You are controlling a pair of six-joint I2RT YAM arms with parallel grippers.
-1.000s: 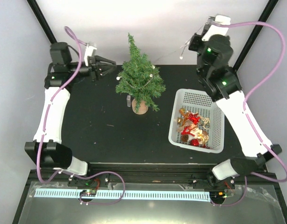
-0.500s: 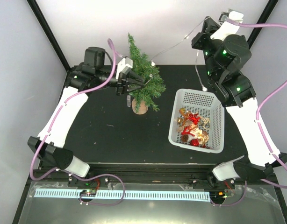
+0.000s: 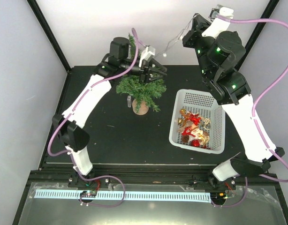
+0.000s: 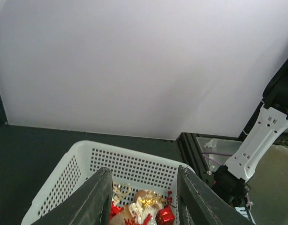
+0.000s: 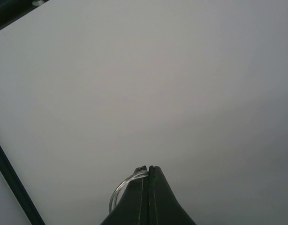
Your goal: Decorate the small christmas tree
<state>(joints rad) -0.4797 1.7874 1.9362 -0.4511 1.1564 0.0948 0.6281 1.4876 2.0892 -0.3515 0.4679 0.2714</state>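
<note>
Item 1. White basket (image 3: pixel 198 99) of red and gold ornaments (image 3: pixel 193 126): sat on the black tabletop (image 3: pixel 102 126), ahead of and lower than the left pincer (image 3: pixel 160 75), underneath the right arm.
Item 2. Small christmas tree (image 3: pixel 143 90): stood upright in its brown pot (image 3: pixel 140 108), just behind the left pincer.
Item 3. Left pincer: jaws spread, nothing between them, poised in front of the tree's upper branches.
Item 4. Right pincer (image 3: pixel 186 35): held high at the back, jaws pressed together, pinching a thin wire strand (image 5: pixel 125 180).
</note>
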